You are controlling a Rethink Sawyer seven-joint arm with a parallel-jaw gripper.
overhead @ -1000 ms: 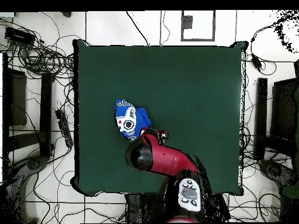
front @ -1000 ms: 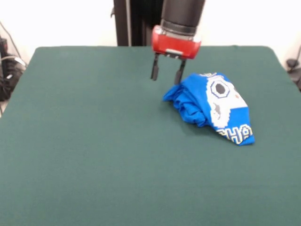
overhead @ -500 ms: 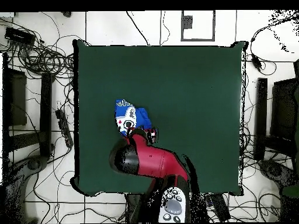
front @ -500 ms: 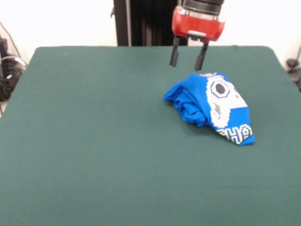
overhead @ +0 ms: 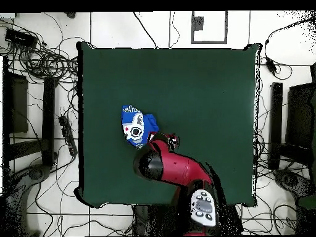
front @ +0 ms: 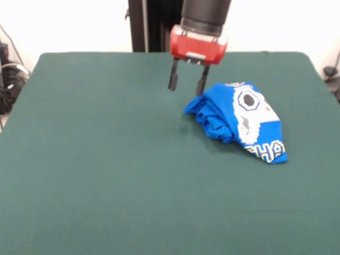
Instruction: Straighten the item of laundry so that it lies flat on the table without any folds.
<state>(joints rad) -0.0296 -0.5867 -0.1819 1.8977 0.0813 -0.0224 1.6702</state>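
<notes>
Green table point(front: 106, 159); shirt point(front: 239, 119) apparently bunched.

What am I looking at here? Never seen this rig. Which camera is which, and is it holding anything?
It is one red and black robot arm at a dark green table. One picture is taken from across the table, facing the robot; the other looks straight down from above, with the robot's base at the bottom. The gripper is the two-fingered claw under the red housing. It is open and holds nothing, and sits just beside a crumpled bright blue shirt with a white pixel graphic. From above, the arm covers the gripper. The shirt is bunched up, not yet flat.
</notes>
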